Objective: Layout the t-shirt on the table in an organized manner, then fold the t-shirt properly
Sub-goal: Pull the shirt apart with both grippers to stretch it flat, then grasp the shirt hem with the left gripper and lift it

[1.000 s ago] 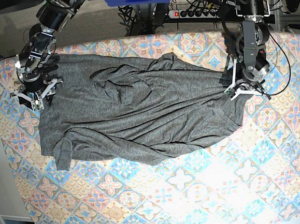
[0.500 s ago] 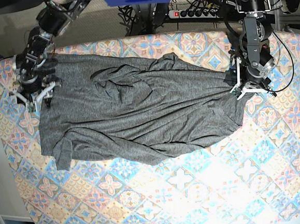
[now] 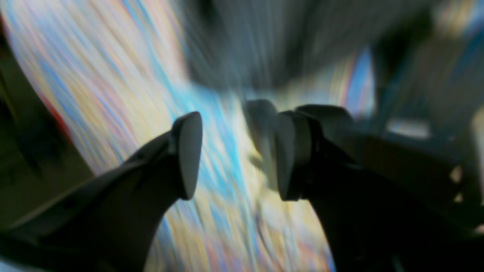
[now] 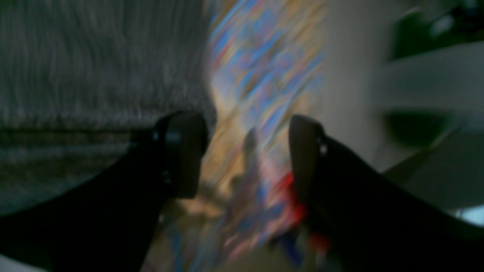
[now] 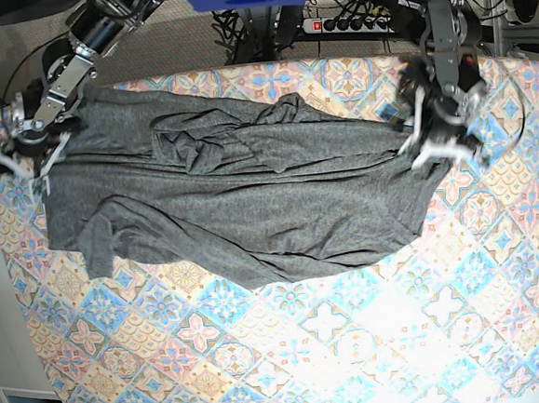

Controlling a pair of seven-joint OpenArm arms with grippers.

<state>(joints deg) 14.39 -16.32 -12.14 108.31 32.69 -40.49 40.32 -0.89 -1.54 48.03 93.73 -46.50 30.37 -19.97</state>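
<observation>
On the left side of the base view is the right gripper [image 5: 25, 153], up by the far left corner of the surface [image 5: 355, 344]. Its wrist view shows its two pads apart with nothing between them, so it is wide and holds nothing. The t-shirt [image 5: 241, 199] lies just beside this gripper and stretches away from it across the far half of the surface, all the way to the other gripper. The shirt is dark grey, thin and floppy. It looks light, and it bunches into many wrinkles near the middle and along its far edge. One sleeve [image 5: 100, 247] sticks out toward the near side, close to the right gripper. A soft thing like this will sag and fold over on itself when lifted, so it is best to pinch it at an edge or a corner, like a hem or a shoulder, and pull gently to smooth it. On the right side is the left gripper [image 5: 442, 137], just at the shirt's end. Its pads stand apart too, with only the blurry surface showing between them.
</observation>
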